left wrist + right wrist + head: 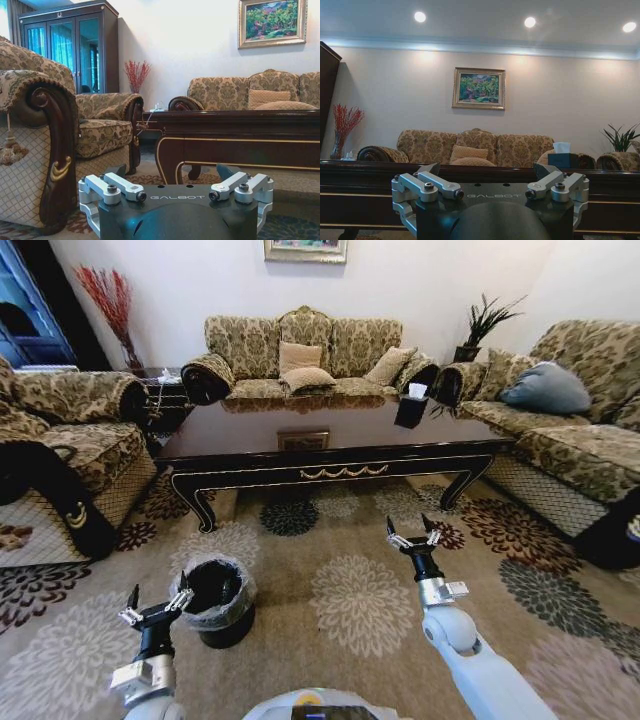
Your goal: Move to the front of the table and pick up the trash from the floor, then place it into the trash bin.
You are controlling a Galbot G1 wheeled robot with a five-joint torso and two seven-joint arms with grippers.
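The table (250, 432) of glossy dark wood stands ahead across the floral carpet, its gold-trimmed apron facing me. The black trash bin (218, 598) with its greyish bag stands on the carpet at my lower left. My left gripper (158, 598) hangs open just left of the bin, nothing between its fingers. My right gripper (412, 528) is raised open over the carpet right of centre, short of the table. The left wrist view has that gripper (172, 172) open and facing the table's end (240, 145). The right gripper (487, 170) is level with the tabletop (370, 172). The trash is out of both wrist views.
Patterned sofas ring the table: one on the left (70, 435), one behind it (300, 355), one on the right (570, 430). A black tissue box (412, 408) sits on the table's far right. Open carpet (350, 590) lies between me and the table.
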